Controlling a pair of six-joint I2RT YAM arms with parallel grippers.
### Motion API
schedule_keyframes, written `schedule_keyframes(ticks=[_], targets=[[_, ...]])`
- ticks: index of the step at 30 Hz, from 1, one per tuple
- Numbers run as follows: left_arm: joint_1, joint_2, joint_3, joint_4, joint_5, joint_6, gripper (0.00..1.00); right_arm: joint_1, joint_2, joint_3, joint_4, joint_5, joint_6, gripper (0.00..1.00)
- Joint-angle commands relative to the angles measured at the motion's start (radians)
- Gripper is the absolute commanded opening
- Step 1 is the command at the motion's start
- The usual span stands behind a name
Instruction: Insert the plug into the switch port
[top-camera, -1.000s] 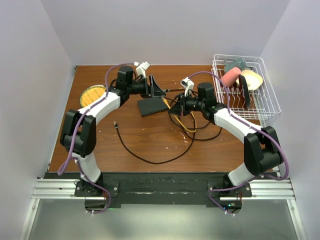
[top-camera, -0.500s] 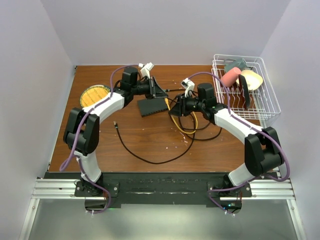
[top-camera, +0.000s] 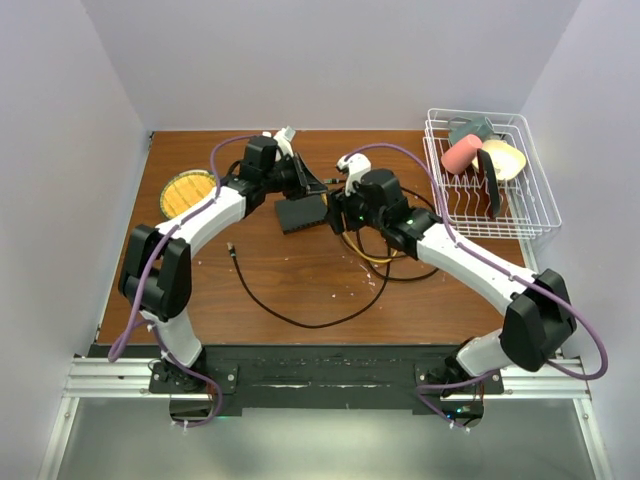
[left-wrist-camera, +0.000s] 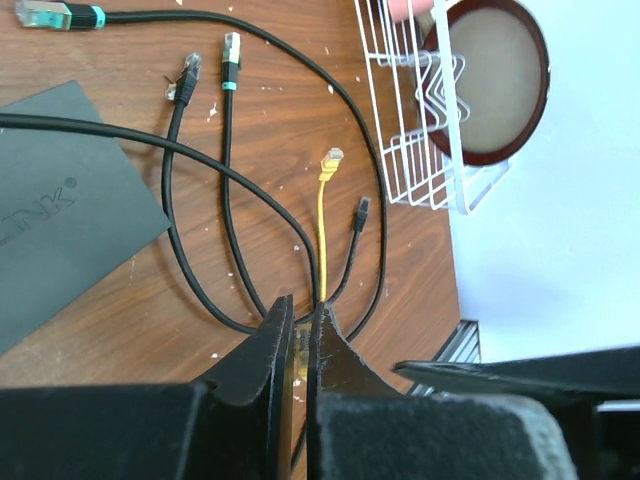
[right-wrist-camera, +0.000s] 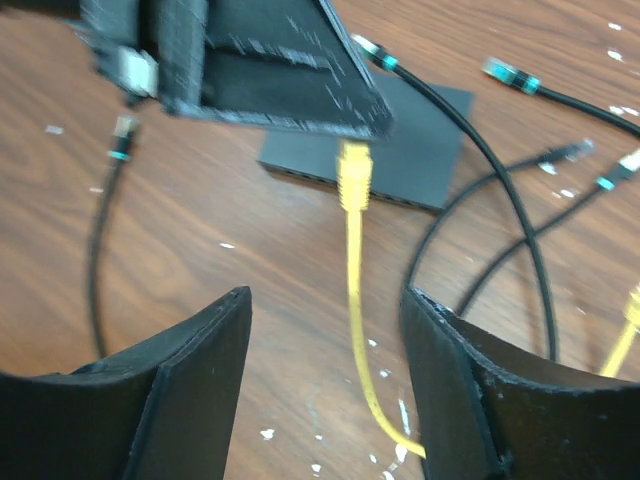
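My left gripper (left-wrist-camera: 300, 305) is shut on the yellow plug (right-wrist-camera: 354, 172), which hangs below its black fingers (right-wrist-camera: 270, 70) just above the near edge of the switch (right-wrist-camera: 410, 150). The switch is a flat dark box (top-camera: 300, 214) lying on the wooden table. Its port row is too blurred to make out. From the plug, the yellow cable (right-wrist-camera: 352, 260) runs down between the fingers of my right gripper (right-wrist-camera: 325, 300), which stands open and touches nothing. In the top view the right gripper (top-camera: 340, 212) sits just right of the switch, close to the left gripper (top-camera: 320, 186).
Several loose black cables (left-wrist-camera: 225, 180) with plugs lie right of the switch, and another (top-camera: 290, 310) loops toward the front. The yellow cable's other end (left-wrist-camera: 330, 160) rests among them. A white wire rack (top-camera: 530, 215) with dishes stands at the back right, a yellow dish (top-camera: 186, 190) at the back left.
The right gripper has opened, let go of the yellow plug and turned. The left gripper has shut on that plug beside the switch.
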Motion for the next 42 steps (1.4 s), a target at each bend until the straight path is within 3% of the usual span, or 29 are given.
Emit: schedule_keyframes(ticks=[1, 6, 16, 17, 20, 21, 27, 28, 31, 32, 34, 37, 42], targets=[[-0.009, -0.068, -0.006, -0.004, -0.064, -0.050, 0.00, 0.065, 0.034, 0.050, -0.038, 0.234, -0.045, 0.61], [-0.012, -0.071, -0.006, 0.012, -0.045, -0.061, 0.00, 0.116, 0.057, 0.036, 0.024, 0.328, -0.040, 0.50], [-0.014, -0.071, -0.025, 0.043, -0.009, -0.076, 0.00, 0.148, 0.129, 0.068, 0.089, 0.504, -0.037, 0.42], [-0.014, -0.074, -0.026, 0.045, -0.003, -0.078, 0.00, 0.150, 0.158, 0.071, 0.094, 0.511, -0.037, 0.39], [-0.014, -0.080, -0.035, 0.055, 0.008, -0.082, 0.00, 0.150, 0.195, 0.096, 0.086, 0.512, -0.040, 0.13], [-0.014, -0.080, -0.043, 0.055, 0.012, -0.082, 0.00, 0.150, 0.206, 0.099, 0.081, 0.506, -0.040, 0.00], [-0.014, -0.088, -0.040, 0.022, 0.011, -0.020, 0.02, 0.150, 0.154, 0.063, 0.094, 0.472, -0.033, 0.00], [-0.014, -0.092, -0.038, 0.016, 0.005, -0.007, 0.06, 0.151, 0.134, 0.057, 0.089, 0.466, -0.031, 0.00], [-0.009, -0.102, -0.031, -0.010, -0.023, 0.042, 0.32, 0.150, 0.091, 0.053, 0.055, 0.433, -0.033, 0.00], [-0.008, -0.115, -0.031, -0.023, -0.050, 0.062, 0.60, 0.150, 0.077, 0.050, 0.042, 0.423, -0.036, 0.00], [-0.002, -0.143, -0.029, -0.041, -0.086, 0.085, 0.81, 0.150, 0.027, 0.034, 0.031, 0.384, -0.045, 0.00], [0.018, -0.184, -0.025, -0.063, -0.146, 0.131, 0.91, 0.148, -0.034, 0.014, 0.008, 0.338, -0.053, 0.00], [0.058, -0.244, -0.037, -0.028, -0.164, 0.212, 0.95, 0.133, -0.151, 0.008, -0.046, 0.194, -0.095, 0.00]])
